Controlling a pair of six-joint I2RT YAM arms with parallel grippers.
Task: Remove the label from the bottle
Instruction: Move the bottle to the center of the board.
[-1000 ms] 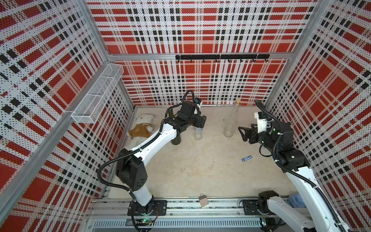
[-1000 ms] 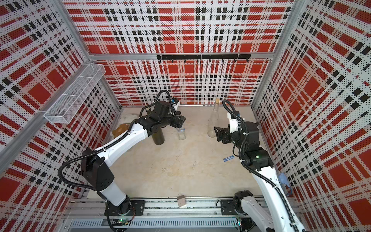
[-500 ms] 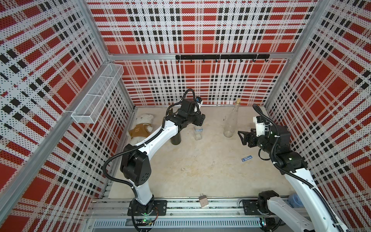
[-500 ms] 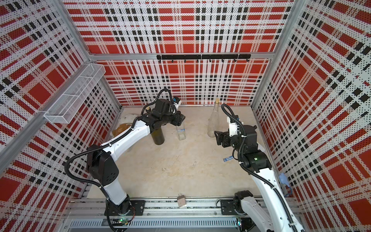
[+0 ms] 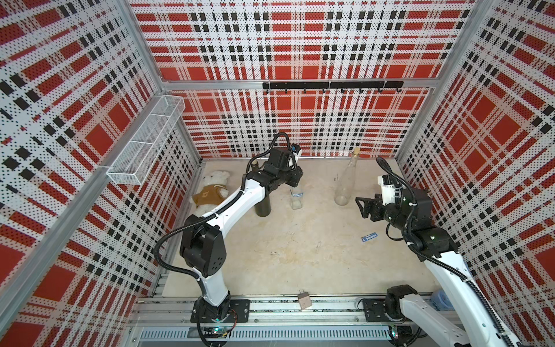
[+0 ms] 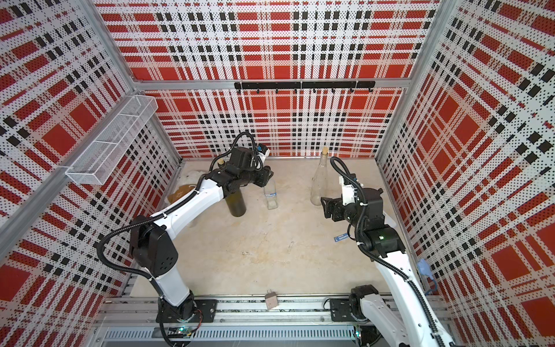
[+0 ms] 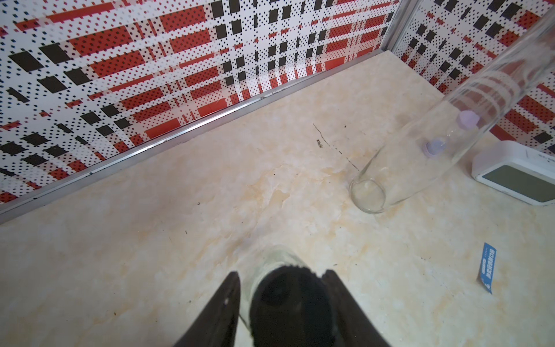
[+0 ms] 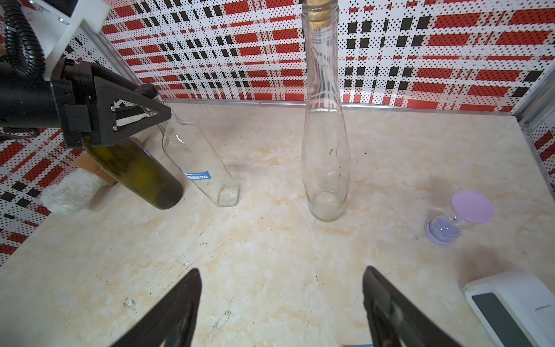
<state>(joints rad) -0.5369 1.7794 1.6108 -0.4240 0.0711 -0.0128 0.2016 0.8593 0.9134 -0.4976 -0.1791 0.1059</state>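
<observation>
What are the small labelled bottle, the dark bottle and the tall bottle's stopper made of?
Small square bottle: clear and glossy, probably glass, maybe hard plastic. Its blue label: thin printed paper or film. Dark bottle: olive-green glass, shiny highlights. Stopper: tan, grainy, matte, likely cork.

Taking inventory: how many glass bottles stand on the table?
3: dark green glass bottle; small square clear bottle beside it, at the left gripper; tall corked clear bottle standing apart.

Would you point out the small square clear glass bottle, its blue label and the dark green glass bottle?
Small square clear glass bottle (image 8: 195, 156): right wrist view, body.
Blue label (image 8: 197, 175): right wrist view, centre.
Dark green glass bottle (image 8: 135, 171): right wrist view, body.
</observation>
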